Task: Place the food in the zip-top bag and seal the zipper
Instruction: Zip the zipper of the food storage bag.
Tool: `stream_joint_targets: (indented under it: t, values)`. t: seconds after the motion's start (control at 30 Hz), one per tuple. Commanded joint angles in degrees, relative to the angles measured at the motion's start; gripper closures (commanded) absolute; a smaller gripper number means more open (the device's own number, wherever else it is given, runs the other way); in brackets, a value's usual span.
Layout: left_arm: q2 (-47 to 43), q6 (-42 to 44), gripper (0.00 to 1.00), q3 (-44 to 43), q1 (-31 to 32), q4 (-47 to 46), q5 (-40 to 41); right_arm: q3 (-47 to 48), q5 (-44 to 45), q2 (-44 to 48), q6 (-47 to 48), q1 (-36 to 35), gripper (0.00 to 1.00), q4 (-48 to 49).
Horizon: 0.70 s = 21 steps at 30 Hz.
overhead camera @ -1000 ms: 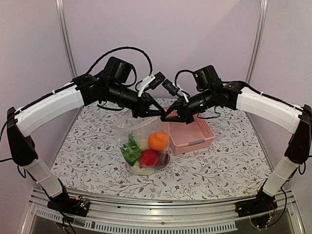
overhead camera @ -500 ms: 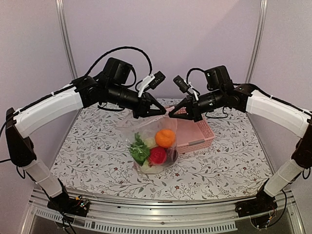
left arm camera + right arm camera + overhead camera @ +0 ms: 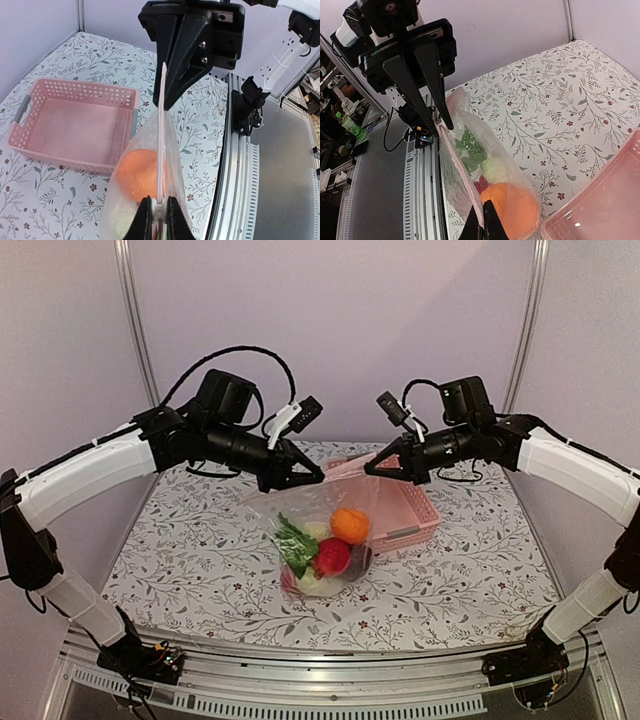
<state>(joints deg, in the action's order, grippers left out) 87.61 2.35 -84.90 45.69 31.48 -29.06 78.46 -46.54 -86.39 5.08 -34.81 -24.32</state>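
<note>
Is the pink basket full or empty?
Empty: the pink basket shows only bare floor in the left wrist view.

The left arm (image 3: 95, 465) and right arm (image 3: 575, 462) rise from their bases, bend at raised elbows and reach inward, forearms sloping slightly down. The left gripper (image 3: 316, 478) and right gripper (image 3: 371, 469) point at each other, near but apart, each with its jaws pinched tight.
</note>
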Motion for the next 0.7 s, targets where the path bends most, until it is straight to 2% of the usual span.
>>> stream_joint_targets:
  t: [0.0, 0.4, 0.67]
  values:
    - [-4.6, 0.1, 0.95, 4.6, -2.7, 9.4, 2.2, -1.2, 4.8, 4.1, -1.2, 6.2, 1.00, 0.3]
    - [-17.2, -1.9, 0.94, 19.1, -4.9, 9.1, 4.7, -1.5, 5.3, 3.9, -1.4, 7.7, 1.00, 0.1]
    - [-21.4, -2.2, 0.94, 22.6, -6.5, 9.1, 5.7, -0.8, 4.9, 2.7, -1.6, 7.7, 1.00, 0.2]
